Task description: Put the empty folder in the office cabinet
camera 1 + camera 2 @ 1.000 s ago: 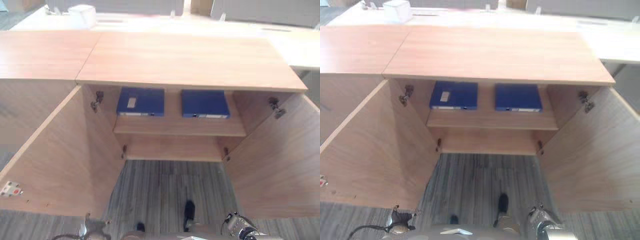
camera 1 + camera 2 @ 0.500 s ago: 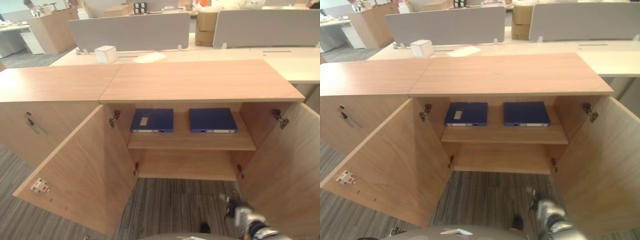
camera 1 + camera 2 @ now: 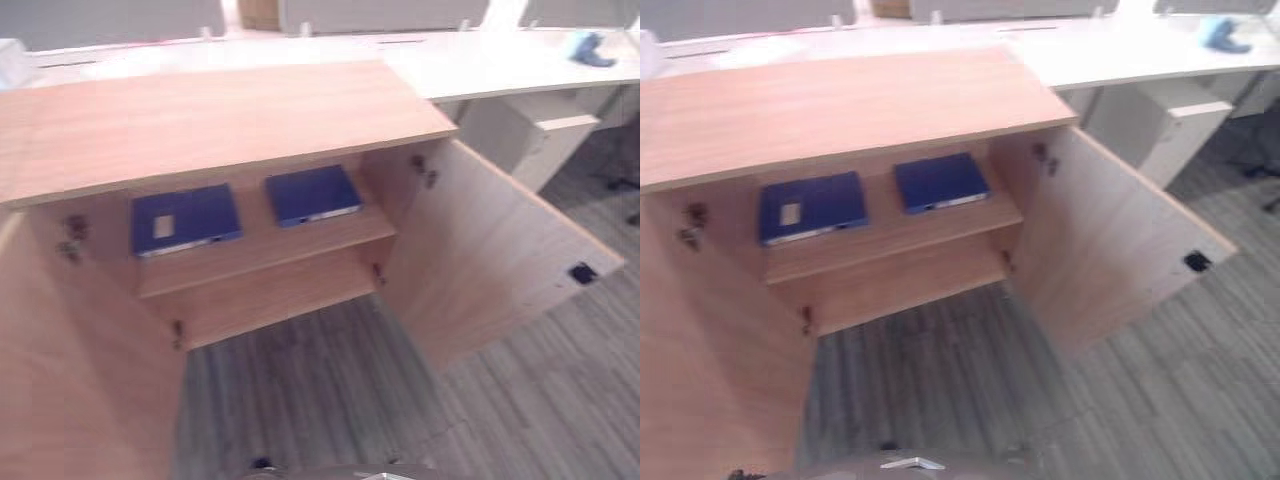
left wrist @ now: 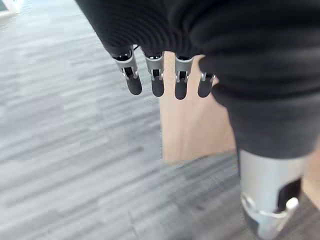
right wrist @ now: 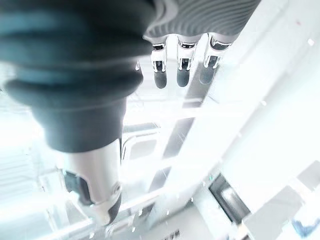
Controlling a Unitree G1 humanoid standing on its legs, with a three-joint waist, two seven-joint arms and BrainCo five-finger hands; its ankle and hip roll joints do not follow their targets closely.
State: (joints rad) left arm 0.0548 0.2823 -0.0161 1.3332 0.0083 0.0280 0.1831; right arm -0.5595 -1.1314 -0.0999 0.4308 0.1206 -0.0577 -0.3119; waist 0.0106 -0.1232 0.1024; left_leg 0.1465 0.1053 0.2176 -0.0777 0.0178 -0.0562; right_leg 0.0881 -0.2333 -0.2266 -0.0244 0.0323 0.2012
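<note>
The cabinet [image 3: 220,120] stands with both doors swung wide. On its upper shelf [image 3: 270,255] two blue folders lie flat, side by side and apart: one [image 3: 185,220] at the left, the other [image 3: 312,193] at the right. The lower compartment and the carpet [image 3: 330,390] in front lie open. The left hand [image 4: 165,75] hangs over the carpet, fingers straight, holding nothing. The right hand [image 5: 182,55] likewise has relaxed, empty fingers.

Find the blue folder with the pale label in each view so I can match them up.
Left eye view: blue folder with the pale label lies flat on the cabinet's upper shelf, left of the second blue folder.
Right eye view: same shelf spot.
Shared landmark: the second folder.
</note>
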